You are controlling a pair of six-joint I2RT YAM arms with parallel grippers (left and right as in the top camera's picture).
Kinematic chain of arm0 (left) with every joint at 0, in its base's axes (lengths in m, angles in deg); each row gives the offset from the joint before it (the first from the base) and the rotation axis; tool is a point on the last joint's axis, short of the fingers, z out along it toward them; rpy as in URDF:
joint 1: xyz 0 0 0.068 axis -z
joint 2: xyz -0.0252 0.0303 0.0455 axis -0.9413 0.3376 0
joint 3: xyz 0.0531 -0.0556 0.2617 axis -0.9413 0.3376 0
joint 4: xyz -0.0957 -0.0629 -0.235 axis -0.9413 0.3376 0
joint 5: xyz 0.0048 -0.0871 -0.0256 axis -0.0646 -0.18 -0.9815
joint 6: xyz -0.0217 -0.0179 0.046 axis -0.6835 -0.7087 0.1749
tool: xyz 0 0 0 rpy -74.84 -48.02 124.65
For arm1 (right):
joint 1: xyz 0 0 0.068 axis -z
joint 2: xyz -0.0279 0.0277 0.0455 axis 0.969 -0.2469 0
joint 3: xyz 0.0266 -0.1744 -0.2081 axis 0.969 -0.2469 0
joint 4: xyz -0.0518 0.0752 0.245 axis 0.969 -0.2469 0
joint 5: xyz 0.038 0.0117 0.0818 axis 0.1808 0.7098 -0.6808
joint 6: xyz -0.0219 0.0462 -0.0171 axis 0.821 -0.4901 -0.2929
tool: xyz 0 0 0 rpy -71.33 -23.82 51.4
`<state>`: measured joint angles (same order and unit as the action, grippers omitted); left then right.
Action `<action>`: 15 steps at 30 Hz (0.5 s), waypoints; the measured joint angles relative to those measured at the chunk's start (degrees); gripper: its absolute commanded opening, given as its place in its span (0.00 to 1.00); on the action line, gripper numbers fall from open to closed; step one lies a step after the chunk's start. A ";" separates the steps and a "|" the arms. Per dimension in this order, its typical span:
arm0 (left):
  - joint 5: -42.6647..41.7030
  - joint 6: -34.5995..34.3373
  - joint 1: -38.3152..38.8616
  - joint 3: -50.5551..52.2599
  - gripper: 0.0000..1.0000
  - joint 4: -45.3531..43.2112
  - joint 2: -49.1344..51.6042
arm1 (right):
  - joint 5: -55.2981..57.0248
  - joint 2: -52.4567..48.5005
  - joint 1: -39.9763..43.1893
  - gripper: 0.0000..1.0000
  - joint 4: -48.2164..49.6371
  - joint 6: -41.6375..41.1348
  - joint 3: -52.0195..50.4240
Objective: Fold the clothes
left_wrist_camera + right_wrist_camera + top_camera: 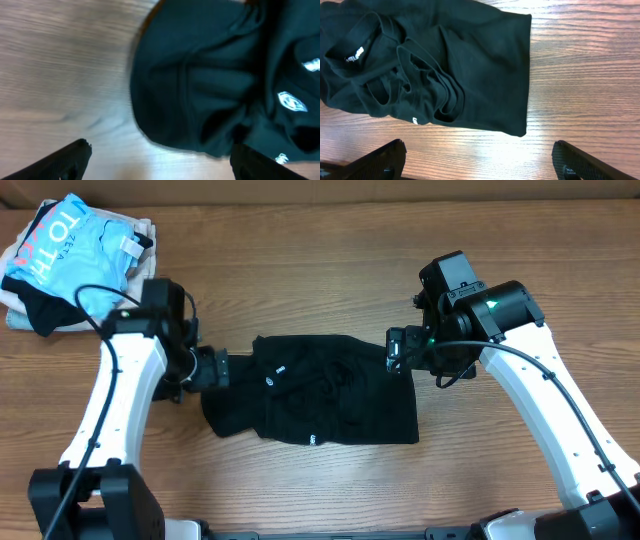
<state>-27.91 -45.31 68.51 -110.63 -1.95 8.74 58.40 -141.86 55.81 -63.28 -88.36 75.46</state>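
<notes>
Black shirt of thin fabric (320, 395) lies rumpled mid-frame on the wooden surface (330, 260): soft, light, floppy, I'd judge, so you pinch a flat edge corner. Left fingers (70, 157) and right fingers (382, 157) both spread wide, holding nothing.

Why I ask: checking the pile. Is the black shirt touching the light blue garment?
No, the black shirt lies in the middle, well apart from the light blue garment in the top-left corner.

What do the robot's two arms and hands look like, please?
The left arm and right arm have white links, black joints, a thin black cable and a small green light each; the left hand and right hand are black.
</notes>
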 measured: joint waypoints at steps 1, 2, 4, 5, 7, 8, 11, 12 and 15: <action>-0.24 0.00 0.00 1.86 0.92 -2.10 0.02 | 0.00 0.00 -0.02 0.98 0.04 0.02 0.00; -0.46 0.00 0.00 3.65 0.92 -4.28 0.00 | 0.11 0.00 -0.02 0.98 0.24 0.02 0.00; -1.07 0.00 0.00 6.25 0.92 -7.67 0.00 | 0.46 0.00 -0.02 0.98 0.66 0.04 0.00; -1.55 0.00 0.00 7.41 0.91 -9.11 0.00 | 0.74 0.00 -0.02 0.98 0.90 0.02 0.00; -2.21 0.00 0.00 9.05 0.91 -11.56 0.00 | 1.05 0.00 0.00 0.98 1.05 0.04 0.00; -2.47 0.00 0.00 9.75 0.91 -12.76 0.00 | 1.09 0.00 0.00 0.98 1.05 0.04 0.00; -3.02 0.00 0.00 11.82 0.91 -16.44 0.00 | 1.40 0.00 0.00 0.98 1.05 0.02 0.00; -3.15 0.00 0.00 12.50 0.91 -17.46 0.00 | 1.42 0.00 -0.02 0.98 1.07 0.04 0.00; -3.50 0.00 0.00 14.23 0.91 -19.98 0.00 | 1.49 0.00 -0.02 0.98 1.14 0.04 0.00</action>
<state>-31.41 -45.31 68.51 -96.40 -21.93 8.74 59.88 -141.86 55.79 -62.14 -88.32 75.46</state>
